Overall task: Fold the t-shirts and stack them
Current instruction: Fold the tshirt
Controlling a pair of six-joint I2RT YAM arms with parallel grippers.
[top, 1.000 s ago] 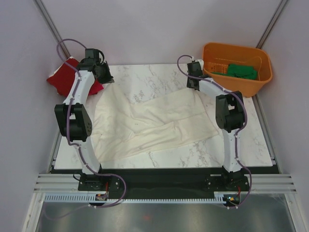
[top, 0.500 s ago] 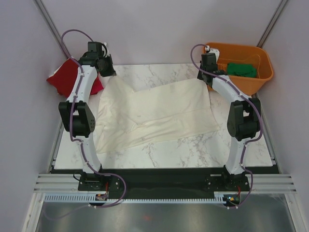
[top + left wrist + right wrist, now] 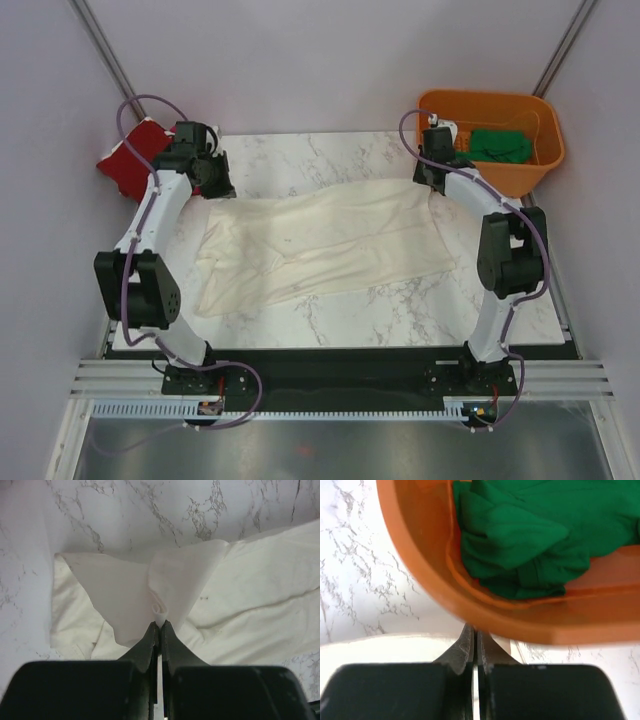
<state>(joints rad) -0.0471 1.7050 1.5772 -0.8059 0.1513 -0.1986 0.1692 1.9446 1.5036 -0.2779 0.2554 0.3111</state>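
Now cream-white t-shirt [image 3: 330, 240] stretched flatter between left hand [image 3: 160, 626] and right hand [image 3: 475, 631]

Cream t-shirt [image 3: 330, 240] lies spread and rumpled centrally; dark red one [image 3: 122, 165] seems bunched far-left; green one [image 3: 500, 145] crumpled far-right.

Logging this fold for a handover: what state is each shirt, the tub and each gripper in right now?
cream-white t-shirt: spread creased on the table, two far corners pinched
dark red t-shirt: bunched up beside the table's far left corner
orange tub: upright
green t-shirt: crumpled inside the orange tub
left gripper: shut on a cream-white t-shirt corner
right gripper: shut on the other corner
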